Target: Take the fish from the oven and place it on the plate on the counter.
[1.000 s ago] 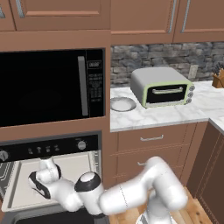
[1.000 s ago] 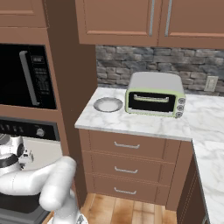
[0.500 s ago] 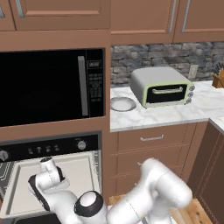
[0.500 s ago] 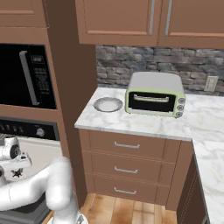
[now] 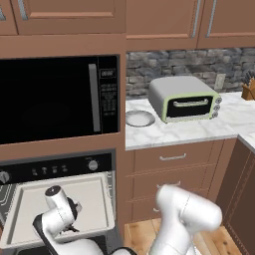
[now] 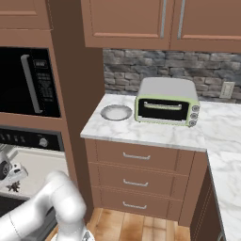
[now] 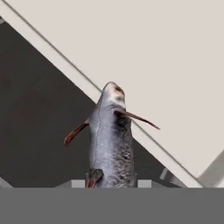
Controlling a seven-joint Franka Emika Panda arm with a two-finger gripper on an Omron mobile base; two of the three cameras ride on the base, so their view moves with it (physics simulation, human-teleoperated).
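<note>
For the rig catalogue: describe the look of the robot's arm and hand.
The arm is glossy white, built of thick rounded segments with dark bands at the joints. The hand is white with dark parts and a round dark cap. No cables or markings are visible.

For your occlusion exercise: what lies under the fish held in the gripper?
In the hand view, the fish hangs over the edge of the oven's pale tray and the dark area beside it. Whatever lies directly beneath its body is covered; the gripper fingertips are not clear.
</note>
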